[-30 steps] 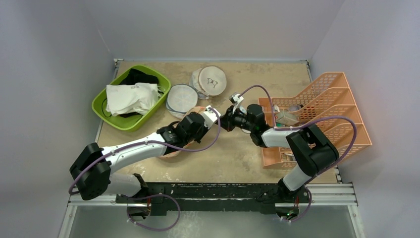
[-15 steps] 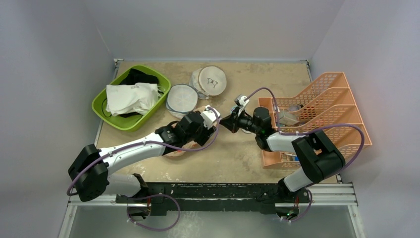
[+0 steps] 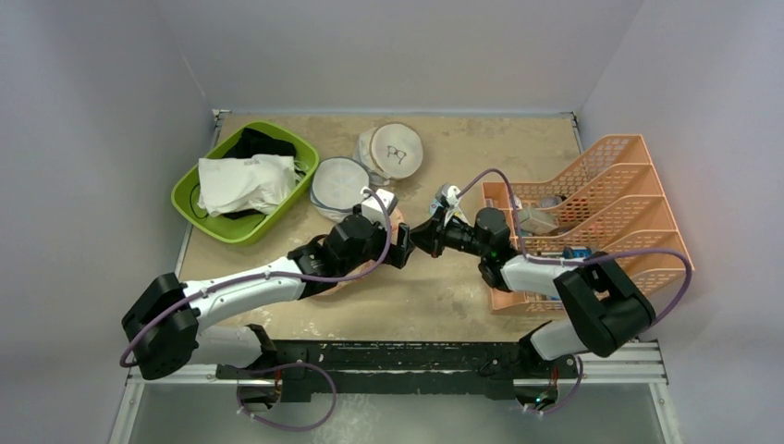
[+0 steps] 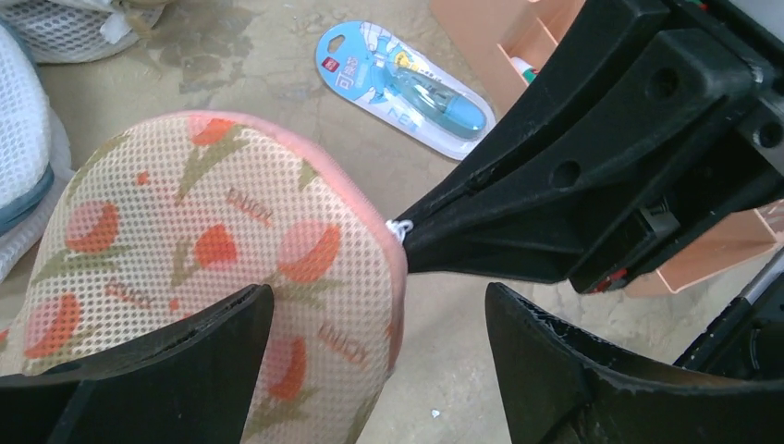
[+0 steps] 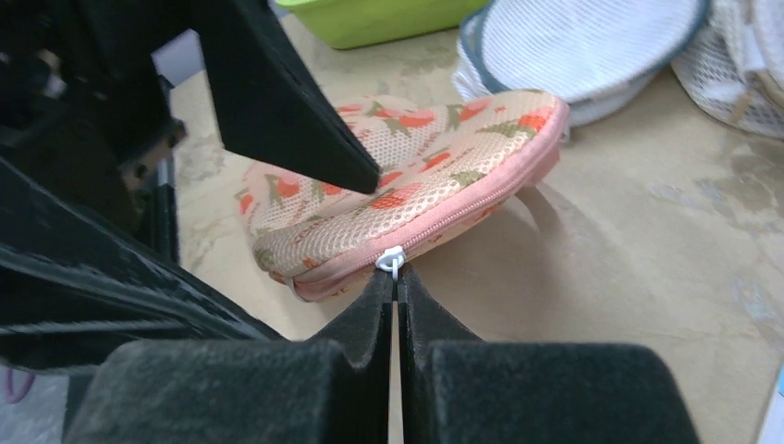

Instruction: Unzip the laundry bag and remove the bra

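Laundry bag: it is held up off the table by its zip pull in the middle, between the two arms, with its pink seam facing the right arm. The stretch of zip I am seeing is closed.
Bra: I am not seeing it anywhere, so I am judging that it is inside the bag.
Zip pull: the small white tab is sitting at the bend of the seam.
Right gripper: its fingers are pinching tight together on the pull and nothing else.
Left gripper: it is hanging wide open over the bag's end and holding nothing. One finger is over the printed mesh and the other is off past the rim. I cannot tell whether it is touching the fabric.
Step in hand: I am judging that the unzip is only starting.
Doing it well: I am planning to pin the bag with the left finger first. Then I am dragging the pull low along the seam's curve, slowly, since so small a tab may be slipping free.
Surroundings: round mesh bags are lying just behind, a blue blister pack nearby and an orange rack to the right.
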You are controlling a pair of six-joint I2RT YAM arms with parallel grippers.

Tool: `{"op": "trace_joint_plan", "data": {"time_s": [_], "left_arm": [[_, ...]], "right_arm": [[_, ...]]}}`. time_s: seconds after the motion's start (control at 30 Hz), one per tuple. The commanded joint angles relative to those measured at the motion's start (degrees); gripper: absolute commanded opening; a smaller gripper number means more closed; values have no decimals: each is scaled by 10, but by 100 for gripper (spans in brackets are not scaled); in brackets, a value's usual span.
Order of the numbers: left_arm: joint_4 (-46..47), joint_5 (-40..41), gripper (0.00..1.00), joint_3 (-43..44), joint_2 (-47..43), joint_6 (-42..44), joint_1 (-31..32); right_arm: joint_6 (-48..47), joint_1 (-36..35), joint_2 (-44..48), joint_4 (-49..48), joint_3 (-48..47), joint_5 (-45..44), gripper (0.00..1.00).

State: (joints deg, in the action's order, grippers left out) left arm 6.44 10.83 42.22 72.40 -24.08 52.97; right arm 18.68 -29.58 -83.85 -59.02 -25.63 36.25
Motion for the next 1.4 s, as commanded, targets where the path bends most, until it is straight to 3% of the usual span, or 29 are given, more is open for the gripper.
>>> {"op": "trace_joint_plan", "data": {"time_s": [0.0, 0.13, 0.43, 0.6, 0.73, 0.8, 1.03, 1.17, 1.37], "left_arm": [[22, 53, 77, 22, 7, -7, 35], [-28, 64, 56, 37, 13, 8, 50], [-58, 86, 31, 24, -17, 6, 79], [-81, 102, 15, 26, -35, 17, 80], [-101, 92, 8, 29, -54, 31, 80], [-106, 92, 0, 30, -63, 36, 80], [-113, 81, 0, 47, -81, 44, 81], [-99, 67, 0, 63, -74, 50, 81], [-51, 126, 0, 66, -32, 57, 81]], "right_arm": [[2, -28, 52, 9, -9, 5, 0], [10, -55, 75, 28, -6, -16, 0], [19, -71, 126, 74, 6, -38, 0], [15, -70, 172, 152, 19, -83, 0], [24, -69, 194, 173, 34, -132, 0], [26, -62, 196, 175, 40, -141, 0], [88, 45, 160, 116, 89, -88, 0], [73, 54, 152, 121, 82, -47, 0], [26, 54, 261, 184, 85, -67, 0]]}}
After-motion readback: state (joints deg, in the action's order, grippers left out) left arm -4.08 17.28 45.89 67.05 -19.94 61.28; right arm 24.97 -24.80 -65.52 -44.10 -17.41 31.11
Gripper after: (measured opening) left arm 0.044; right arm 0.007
